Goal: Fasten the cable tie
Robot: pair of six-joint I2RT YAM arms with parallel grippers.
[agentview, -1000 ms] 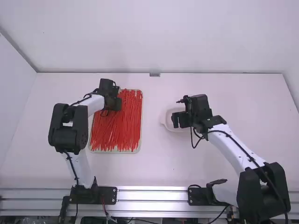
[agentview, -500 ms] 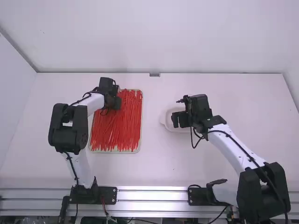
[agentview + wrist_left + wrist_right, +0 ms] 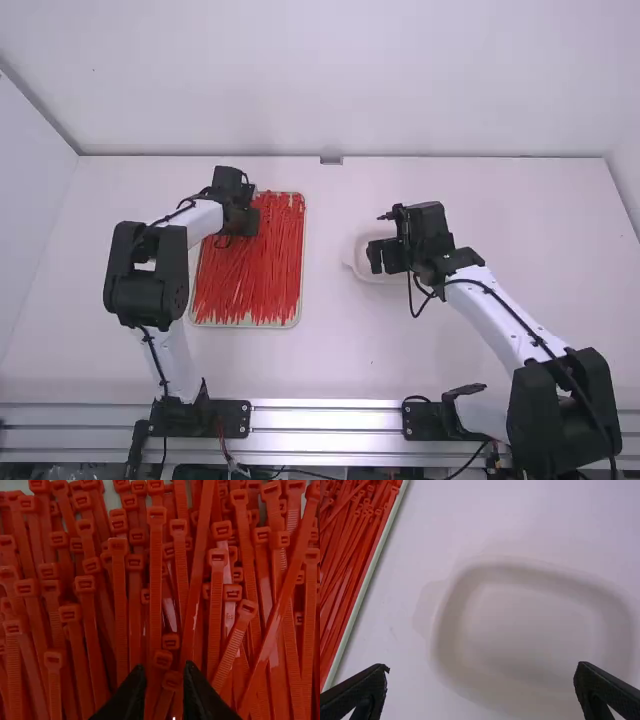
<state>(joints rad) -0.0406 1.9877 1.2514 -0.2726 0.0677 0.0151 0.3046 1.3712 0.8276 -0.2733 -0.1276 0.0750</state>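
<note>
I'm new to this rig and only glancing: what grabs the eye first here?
The bright red cable ties heaped on a tray left of the middle of the table, with the left gripper down at the pile's far end. After that, the pale white dish right of the middle, the open right gripper poised over it.

Cable ties (image 3: pixel 250 265): a dense heap of orange-red plastic strips lying flat in a shallow pale tray (image 3: pixel 302 250) on the left half of the table. The strips run roughly lengthwise along the tray, and many cross at slight angles. In the left wrist view, the square locking heads (image 3: pixel 156 515) cluster together with slots facing up, and the ribbed straps overlap in several layers. Every visible strip is straight and unfastened. The lower layers are hidden, so their state cannot be judged.
</note>
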